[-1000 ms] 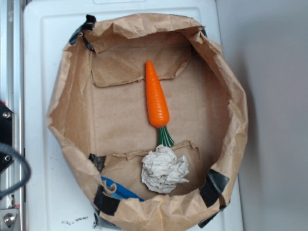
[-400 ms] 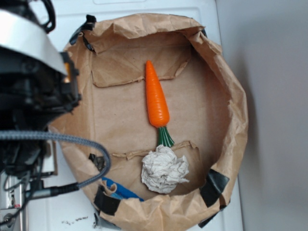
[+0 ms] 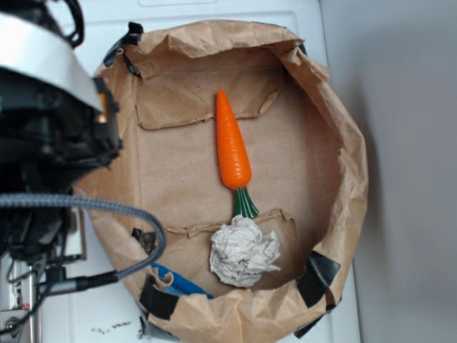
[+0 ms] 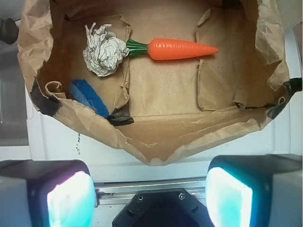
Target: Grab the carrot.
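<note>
The carrot (image 3: 233, 146) is seen unmoved on the paper bag's (image 3: 343, 143) floor, stem touching the paper ball (image 3: 244, 251); the gripper (image 4: 149, 196), jaws spread wide, is barely shifted outside the rim.

A white bench (image 3: 78, 64) with a moulded raised edge is seen beneath the scene. Directly on it a brown paper bag (image 3: 335, 128), rolled down into a shallow open tray, is set and fastened at its corners with black tape (image 3: 314, 275) (several strips are visible). A few small dark specks (image 3: 114, 329) are scattered on the white surface near the bag's lower-left corner.
</note>
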{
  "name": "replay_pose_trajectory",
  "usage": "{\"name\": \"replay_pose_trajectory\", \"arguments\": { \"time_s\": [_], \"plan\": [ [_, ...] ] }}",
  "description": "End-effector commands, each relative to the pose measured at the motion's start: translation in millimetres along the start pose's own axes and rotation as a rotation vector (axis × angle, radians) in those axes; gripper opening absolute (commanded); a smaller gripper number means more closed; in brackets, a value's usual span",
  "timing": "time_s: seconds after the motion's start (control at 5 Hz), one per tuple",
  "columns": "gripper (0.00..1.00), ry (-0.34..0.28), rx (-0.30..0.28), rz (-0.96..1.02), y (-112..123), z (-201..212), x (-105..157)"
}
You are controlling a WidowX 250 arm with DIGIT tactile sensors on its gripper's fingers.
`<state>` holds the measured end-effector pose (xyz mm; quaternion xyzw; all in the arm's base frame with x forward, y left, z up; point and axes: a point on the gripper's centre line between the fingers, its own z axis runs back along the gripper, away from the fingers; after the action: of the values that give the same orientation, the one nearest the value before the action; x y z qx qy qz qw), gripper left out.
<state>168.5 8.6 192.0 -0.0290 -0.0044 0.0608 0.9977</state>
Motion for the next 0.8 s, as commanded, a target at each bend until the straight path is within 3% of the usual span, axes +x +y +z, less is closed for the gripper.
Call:
{"name": "replay_pose_trajectory", "arguments": {
  "time_s": [0.0, 0.2, 0.4, 0.6],
  "plan": [
    [1.0, -0.063, -0.01, 0.062, 0.8, 3.7, 42.1],
    [1.0, -0.065, 0.005, 0.076, 3.5, -9.0, 76.1],
    [1.0, -0.069, 0.024, 0.037, 3.3, -28.5, 93.4],
    [1.0, -0.111, -0.031, -0.19, 4.7, -55.4, 105.3]
  ]
}}
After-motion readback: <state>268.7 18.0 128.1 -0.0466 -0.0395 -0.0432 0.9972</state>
